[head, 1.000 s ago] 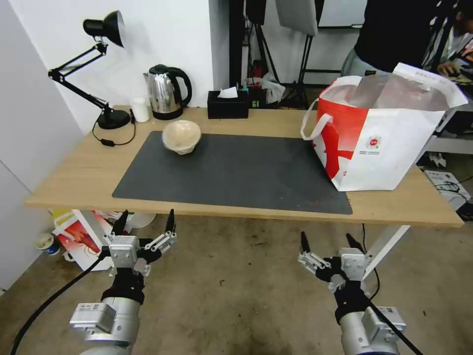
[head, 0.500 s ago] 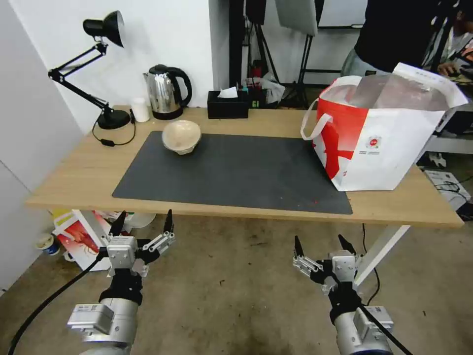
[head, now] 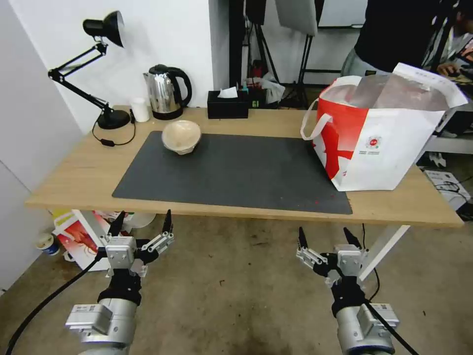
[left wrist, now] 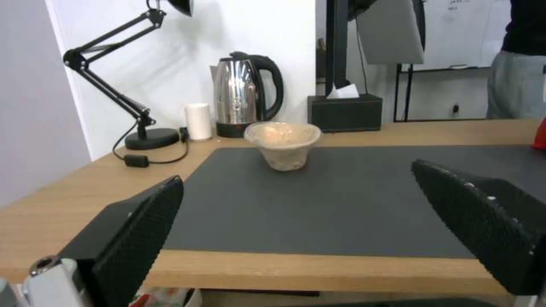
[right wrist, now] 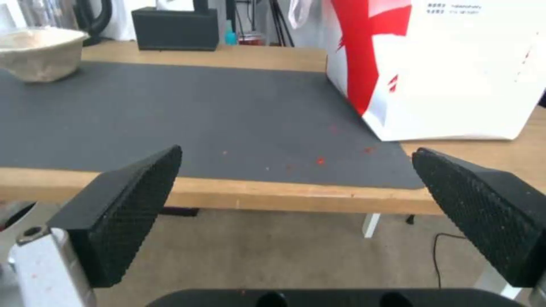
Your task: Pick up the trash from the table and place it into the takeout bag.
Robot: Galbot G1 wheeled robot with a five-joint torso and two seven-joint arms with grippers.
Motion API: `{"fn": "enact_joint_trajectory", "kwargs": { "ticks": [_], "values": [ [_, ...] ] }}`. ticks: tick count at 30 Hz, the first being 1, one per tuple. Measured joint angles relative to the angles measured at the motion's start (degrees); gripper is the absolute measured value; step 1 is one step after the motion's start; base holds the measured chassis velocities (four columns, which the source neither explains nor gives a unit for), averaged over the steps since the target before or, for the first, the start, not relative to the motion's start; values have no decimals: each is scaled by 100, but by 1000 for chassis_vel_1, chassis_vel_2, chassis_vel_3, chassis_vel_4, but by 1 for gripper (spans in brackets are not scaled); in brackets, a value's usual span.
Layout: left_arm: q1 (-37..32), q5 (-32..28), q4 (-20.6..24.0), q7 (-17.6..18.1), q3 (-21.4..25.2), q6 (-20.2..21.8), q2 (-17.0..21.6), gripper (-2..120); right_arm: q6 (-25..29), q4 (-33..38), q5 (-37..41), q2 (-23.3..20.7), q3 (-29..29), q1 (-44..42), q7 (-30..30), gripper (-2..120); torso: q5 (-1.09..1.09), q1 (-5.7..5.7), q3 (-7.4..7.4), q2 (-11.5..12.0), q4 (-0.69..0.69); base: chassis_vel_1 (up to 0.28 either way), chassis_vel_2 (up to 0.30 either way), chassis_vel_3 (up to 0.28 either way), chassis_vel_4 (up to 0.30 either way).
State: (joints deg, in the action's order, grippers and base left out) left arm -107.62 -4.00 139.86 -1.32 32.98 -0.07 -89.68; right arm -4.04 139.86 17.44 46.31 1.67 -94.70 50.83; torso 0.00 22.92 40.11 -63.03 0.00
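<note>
nearest the camera, both arms hang below the front edge of the table [head: 79, 182], over the bare floor: the left gripper [head: 142, 222] sits under the table's left part and the right gripper [head: 325, 236] under its right part, each with its two black fingers spread wide and nothing between them. past the front edge lies the dark grey mat [head: 231, 172], with a few small red specks near its front right corner. on the mat's far left corner stands the beige paper bowl [head: 181, 136], upright and well apart from both grippers. the takeout bag [head: 384, 143] stands at the table's right end, its near corner overlapping the mat's right edge, mouth open showing silvery lining. along the far edge are a desk lamp [head: 98, 64], a small white cup [head: 140, 109], a steel kettle [head: 165, 92] and a black tissue box [head: 227, 104]
</note>
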Motion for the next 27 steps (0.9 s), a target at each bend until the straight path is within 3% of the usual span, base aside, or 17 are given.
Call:
{"fn": "enact_joint_trajectory", "kwargs": {
  "ticks": [27],
  "values": [
    [21, -8, 0, 3, 14, 4, 14, 100, -169, -80, -93, 17, 126, 65, 206, 100, 0, 0, 0, 0, 0, 0, 0, 0, 0]
  ]
}}
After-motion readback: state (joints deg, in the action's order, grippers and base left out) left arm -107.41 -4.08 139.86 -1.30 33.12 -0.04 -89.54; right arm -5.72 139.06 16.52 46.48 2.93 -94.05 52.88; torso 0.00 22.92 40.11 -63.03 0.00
